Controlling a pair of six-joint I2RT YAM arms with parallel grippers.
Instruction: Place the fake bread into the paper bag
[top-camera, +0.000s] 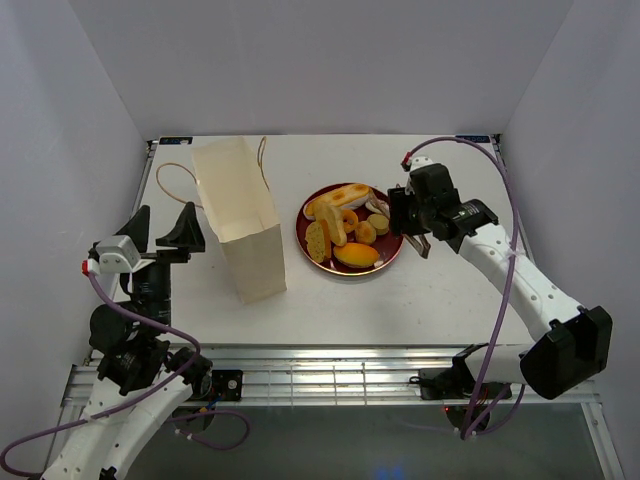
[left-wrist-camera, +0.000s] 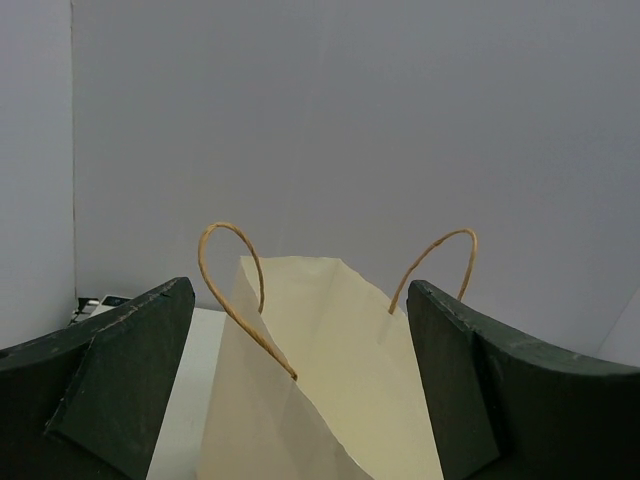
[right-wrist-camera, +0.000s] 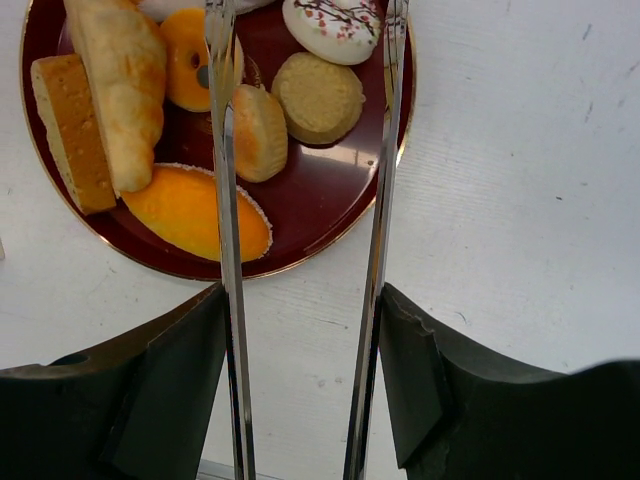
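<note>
The cream paper bag (top-camera: 245, 225) stands open at centre left, cord handles up; it fills the lower middle of the left wrist view (left-wrist-camera: 330, 390). The fake bread lies on a dark-red plate (top-camera: 303, 232): a baguette (right-wrist-camera: 120, 90), a slice (right-wrist-camera: 72, 130), an orange oval roll (right-wrist-camera: 195, 212), a small roll (right-wrist-camera: 260, 130), a round piece (right-wrist-camera: 318, 97) and a ring donut (right-wrist-camera: 185, 60). My right gripper (top-camera: 405, 215) (right-wrist-camera: 303, 330) holds metal tongs (right-wrist-camera: 225, 200), whose two arms spread open over the plate and hold nothing. My left gripper (top-camera: 160, 232) (left-wrist-camera: 300, 290) is open, just left of the bag.
A white iced donut (right-wrist-camera: 330, 27) lies at the plate's far edge. White walls close in the table on three sides. A metal rail (top-camera: 330, 370) runs along the near edge.
</note>
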